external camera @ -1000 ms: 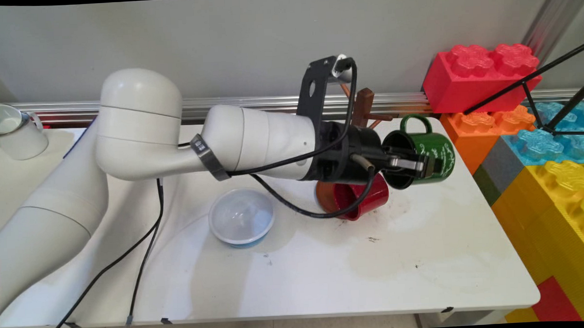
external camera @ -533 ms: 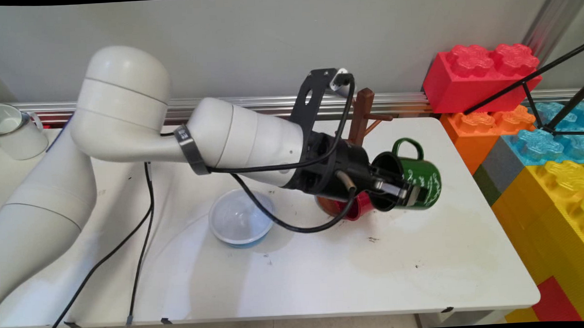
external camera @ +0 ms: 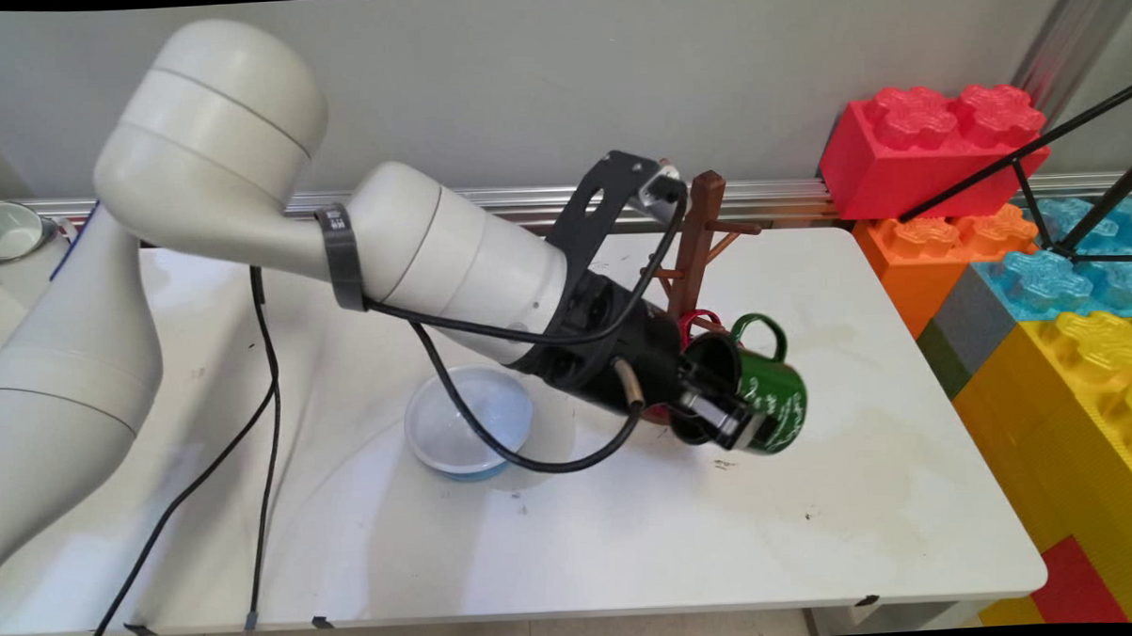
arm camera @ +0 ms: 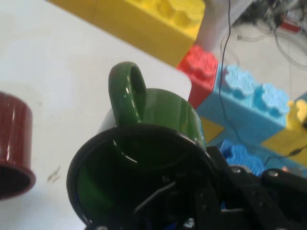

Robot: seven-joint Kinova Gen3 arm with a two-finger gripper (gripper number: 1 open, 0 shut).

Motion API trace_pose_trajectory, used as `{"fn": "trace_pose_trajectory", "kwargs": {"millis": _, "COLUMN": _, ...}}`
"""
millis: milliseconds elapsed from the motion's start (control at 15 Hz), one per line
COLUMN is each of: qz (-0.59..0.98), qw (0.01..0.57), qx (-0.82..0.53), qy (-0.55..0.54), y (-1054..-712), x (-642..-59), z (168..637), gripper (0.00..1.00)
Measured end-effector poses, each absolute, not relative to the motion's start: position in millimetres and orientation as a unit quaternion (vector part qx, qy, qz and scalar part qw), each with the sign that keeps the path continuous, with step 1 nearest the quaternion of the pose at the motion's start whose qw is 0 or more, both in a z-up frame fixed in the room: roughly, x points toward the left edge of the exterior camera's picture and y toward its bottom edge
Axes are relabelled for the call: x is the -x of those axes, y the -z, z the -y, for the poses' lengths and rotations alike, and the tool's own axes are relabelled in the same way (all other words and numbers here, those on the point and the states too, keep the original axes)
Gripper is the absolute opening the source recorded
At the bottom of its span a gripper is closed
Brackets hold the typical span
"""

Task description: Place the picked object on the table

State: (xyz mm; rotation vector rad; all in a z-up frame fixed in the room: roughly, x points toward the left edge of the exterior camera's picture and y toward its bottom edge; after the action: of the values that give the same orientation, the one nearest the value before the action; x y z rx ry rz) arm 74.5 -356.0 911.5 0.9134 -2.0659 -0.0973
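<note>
My gripper (external camera: 723,420) is shut on the rim of a green mug (external camera: 772,410), one finger inside it and one outside. The mug is tipped on its side, its mouth toward the arm and its handle (external camera: 760,330) pointing up, well above the table. In the hand view the green mug (arm camera: 158,139) fills the centre, its handle (arm camera: 126,91) upward. A red mug (arm camera: 13,143) hangs on a peg just left of it; in the main view only the red mug's handle (external camera: 696,321) shows behind the gripper. A brown wooden mug tree (external camera: 698,243) stands just behind.
A clear bowl with a blue base (external camera: 468,434) sits left of the gripper. A white mug (external camera: 12,238) stands at the far left. Large toy bricks (external camera: 1045,273) are stacked along the table's right side. A black tripod leg (external camera: 1022,166) crosses in front of them.
The arm has lowered and pulled back left, carrying the green mug down from beside the mug tree's pegs to a spot in front of the red mug.
</note>
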Motion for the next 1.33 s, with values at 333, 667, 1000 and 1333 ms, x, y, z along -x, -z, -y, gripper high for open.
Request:
{"fn": "trace_pose_trajectory", "kwargs": {"millis": 333, "qz": 0.863, "qw": 0.367, "qx": -0.345, "qy": 0.03, "y": -917.1, "x": -80.5, "z": 359.2, "gripper": 0.0}}
{"fn": "trace_pose_trajectory", "kwargs": {"millis": 667, "qz": 0.896, "qw": 0.302, "qx": -0.325, "qy": 0.018, "y": -927.5, "x": -92.2, "z": 363.2, "gripper": 0.0}}
{"fn": "trace_pose_trajectory", "kwargs": {"millis": 1000, "qz": 0.924, "qw": 0.235, "qx": -0.3, "qy": -0.004, "y": -939.9, "x": -111.0, "z": 375.1, "gripper": 0.0}}
{"fn": "trace_pose_trajectory", "kwargs": {"millis": 1333, "qz": 0.944, "qw": 0.176, "qx": -0.276, "qy": -0.041, "y": -951.5, "x": -133.4, "z": 402.4, "gripper": 0.0}}
